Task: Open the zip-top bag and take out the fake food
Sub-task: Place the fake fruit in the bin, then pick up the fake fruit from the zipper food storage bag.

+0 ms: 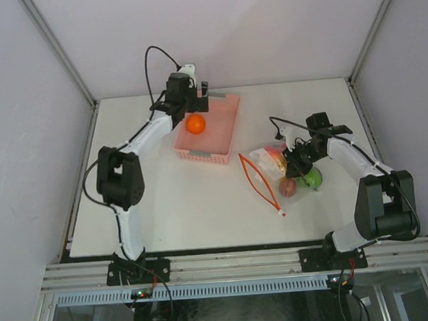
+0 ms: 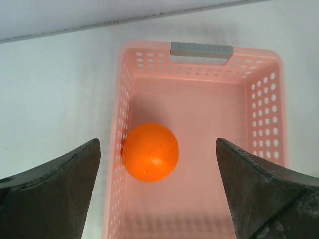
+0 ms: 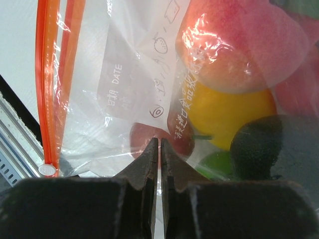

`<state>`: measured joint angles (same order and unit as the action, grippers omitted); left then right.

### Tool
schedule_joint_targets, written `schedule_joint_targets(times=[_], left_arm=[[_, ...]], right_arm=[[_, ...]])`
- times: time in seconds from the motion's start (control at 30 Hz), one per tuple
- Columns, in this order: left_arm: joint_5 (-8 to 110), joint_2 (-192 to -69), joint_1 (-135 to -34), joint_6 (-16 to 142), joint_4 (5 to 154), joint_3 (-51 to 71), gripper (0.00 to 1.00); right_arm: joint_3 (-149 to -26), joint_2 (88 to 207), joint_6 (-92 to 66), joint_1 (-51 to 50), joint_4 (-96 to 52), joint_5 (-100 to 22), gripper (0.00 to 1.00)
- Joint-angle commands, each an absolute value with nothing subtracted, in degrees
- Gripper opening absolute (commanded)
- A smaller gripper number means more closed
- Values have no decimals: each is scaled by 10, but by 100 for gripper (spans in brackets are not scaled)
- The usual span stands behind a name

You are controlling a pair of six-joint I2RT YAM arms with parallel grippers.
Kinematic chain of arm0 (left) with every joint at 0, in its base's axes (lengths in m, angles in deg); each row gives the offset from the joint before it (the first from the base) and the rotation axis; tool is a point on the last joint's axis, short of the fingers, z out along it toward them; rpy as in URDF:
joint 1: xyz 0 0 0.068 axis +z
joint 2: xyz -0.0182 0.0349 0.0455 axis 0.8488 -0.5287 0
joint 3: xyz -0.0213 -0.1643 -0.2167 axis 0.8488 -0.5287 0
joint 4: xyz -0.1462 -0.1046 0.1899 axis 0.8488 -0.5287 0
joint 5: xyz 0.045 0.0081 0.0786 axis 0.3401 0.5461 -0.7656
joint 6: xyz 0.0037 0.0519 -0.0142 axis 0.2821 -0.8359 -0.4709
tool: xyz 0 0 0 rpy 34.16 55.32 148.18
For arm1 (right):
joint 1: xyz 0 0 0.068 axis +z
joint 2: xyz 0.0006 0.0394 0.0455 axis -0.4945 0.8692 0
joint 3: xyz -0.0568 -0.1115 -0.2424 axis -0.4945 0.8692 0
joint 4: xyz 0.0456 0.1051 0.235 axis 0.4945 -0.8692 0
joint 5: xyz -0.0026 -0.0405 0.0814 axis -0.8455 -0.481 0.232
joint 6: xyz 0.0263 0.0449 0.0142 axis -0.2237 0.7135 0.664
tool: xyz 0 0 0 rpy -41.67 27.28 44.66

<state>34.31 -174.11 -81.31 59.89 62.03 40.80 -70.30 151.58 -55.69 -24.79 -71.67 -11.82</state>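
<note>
At the right pincer tips: the zip-top bag, clear crinkly film with printed text. Jaws are together and look nipped on a fold of that film. The bag's orange zipper strip runs down to the left of the tips.

Fake food sits inside the bag, ahead and to the right of the tips: peach-pink piece farthest, yellow one nearer, green one low right, small red-brown one just beyond the tips.

Top view: the bag lies flat on the white table with the right pincer on it. The strip's two tracks are spread into a narrow loop on the bag's far side from that pincer.

Left pincer: jaws wide apart, gripping nothing, hanging over the pink basket. One orange fruit lies in the basket directly below the gap, against the wall on the left-finger side. Grey handle sits on the basket's rim ahead of the fingers. Basket is close beside the bag.
</note>
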Motion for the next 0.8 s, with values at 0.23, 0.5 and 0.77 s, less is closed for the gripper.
schedule_joint_targets(times=[0.23,0.5,0.77], left_arm=[[296,-1494,-844,575,827,144,100],[307,-1346,-849,589,943,-27,100],[326,-1262,-848,617,1008,-131,100]], right_arm=[[-725,1487,-571,-250,-718,-94,4],[-725,1478,-578,-250,-720,-83,4],[-725,1473,-583,-251,-722,-76,4]])
